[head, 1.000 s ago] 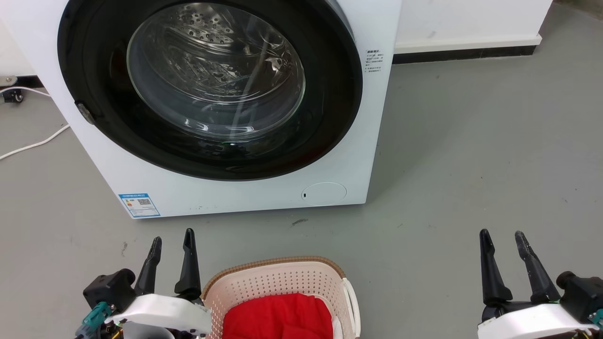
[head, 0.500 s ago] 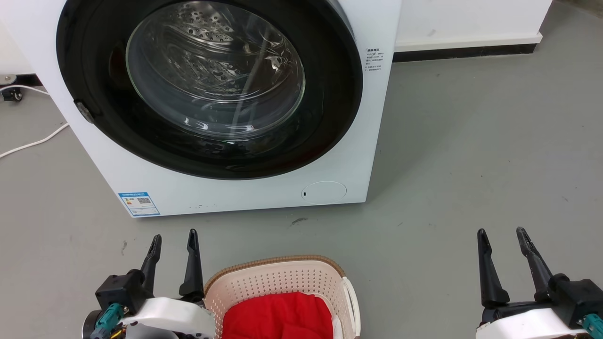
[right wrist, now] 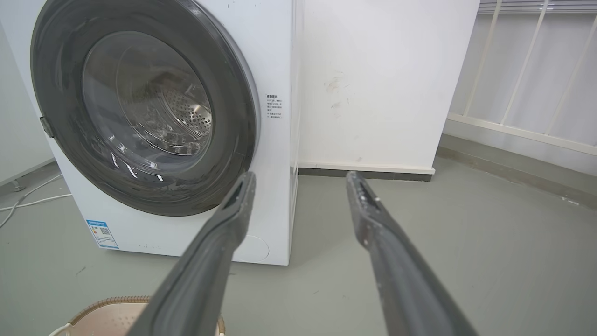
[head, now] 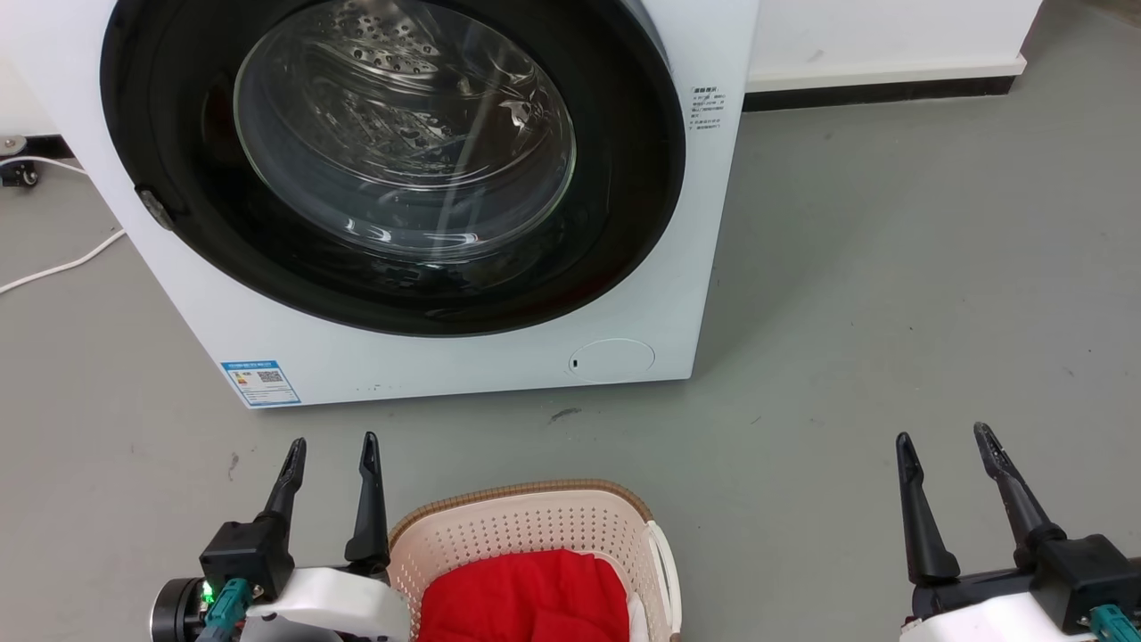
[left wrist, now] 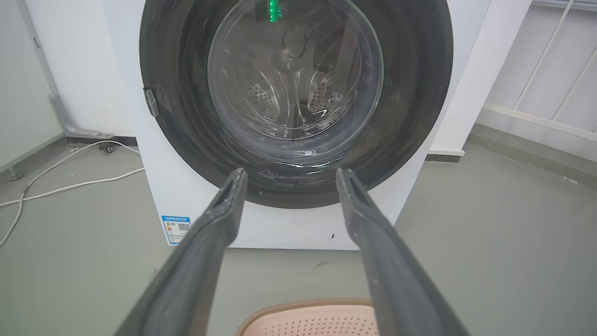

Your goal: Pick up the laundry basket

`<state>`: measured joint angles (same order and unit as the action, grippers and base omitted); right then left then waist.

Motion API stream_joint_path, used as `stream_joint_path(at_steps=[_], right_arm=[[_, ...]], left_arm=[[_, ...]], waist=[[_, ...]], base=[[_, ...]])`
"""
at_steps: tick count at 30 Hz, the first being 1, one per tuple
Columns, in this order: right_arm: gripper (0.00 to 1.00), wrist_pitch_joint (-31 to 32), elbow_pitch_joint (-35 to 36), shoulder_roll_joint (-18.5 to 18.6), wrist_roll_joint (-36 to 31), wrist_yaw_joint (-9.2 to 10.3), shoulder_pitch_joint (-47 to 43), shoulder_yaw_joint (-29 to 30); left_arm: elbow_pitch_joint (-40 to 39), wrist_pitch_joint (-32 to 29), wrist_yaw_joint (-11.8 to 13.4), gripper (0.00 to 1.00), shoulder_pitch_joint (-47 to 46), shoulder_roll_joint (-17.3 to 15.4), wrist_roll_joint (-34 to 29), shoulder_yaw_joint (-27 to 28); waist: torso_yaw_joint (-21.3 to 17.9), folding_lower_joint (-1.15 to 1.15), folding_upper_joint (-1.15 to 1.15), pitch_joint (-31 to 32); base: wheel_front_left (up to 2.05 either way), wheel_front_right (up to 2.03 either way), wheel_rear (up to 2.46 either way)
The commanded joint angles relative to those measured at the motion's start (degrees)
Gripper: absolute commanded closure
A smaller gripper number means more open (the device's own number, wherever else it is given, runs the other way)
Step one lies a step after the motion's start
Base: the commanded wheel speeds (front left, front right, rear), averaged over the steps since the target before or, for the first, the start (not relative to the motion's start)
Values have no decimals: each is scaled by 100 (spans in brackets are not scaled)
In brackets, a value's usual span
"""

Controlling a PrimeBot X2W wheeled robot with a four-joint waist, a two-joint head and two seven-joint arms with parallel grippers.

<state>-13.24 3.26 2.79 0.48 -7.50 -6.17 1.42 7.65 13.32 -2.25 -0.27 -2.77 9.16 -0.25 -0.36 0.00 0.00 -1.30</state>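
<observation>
Head view: grey floor (head: 891, 267), lightly scuffed; white washer (head: 223, 321), door shut, stands on it; white wall (head: 891, 36) with dark skirting (head: 878, 89) behind; white cable (head: 62, 265) trails at left; laundry basket (head: 535, 526) sits on the floor before the washer, holding red cloth (head: 526, 593), just beside the left claw (head: 333, 440); left claw and right claw (head: 942, 433) both released, empty.

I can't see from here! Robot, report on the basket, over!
Left tool open beside cream-white perforated plastic basket on grey floor, unheld. Right tool open, well off to its right. Nothing in the way.
</observation>
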Motion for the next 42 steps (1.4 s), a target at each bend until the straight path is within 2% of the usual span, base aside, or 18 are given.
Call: stream_joint_path(at_steps=[1,17,25,42], right_arm=[[0,-50,69,17,-113,3,-68,8],[0,-205,60,16,-277,2,-165,162],[0,-198,-53,15,173,2,-144,148],[0,-198,-113,15,220,2,-119,98]], left_arm=[[-38,46,31,0,24,-17,-128,0],[-60,200,116,0,81,-17,-693,15],[-32,191,127,0,60,-17,-620,45],[-28,191,133,0,64,-17,-698,46]], waist=[[1,0,0,-7],[4,0,0,-44],[15,0,0,-53],[5,0,0,-79]], base=[[0,0,0],[0,0,0],[0,0,0],[0,0,0]])
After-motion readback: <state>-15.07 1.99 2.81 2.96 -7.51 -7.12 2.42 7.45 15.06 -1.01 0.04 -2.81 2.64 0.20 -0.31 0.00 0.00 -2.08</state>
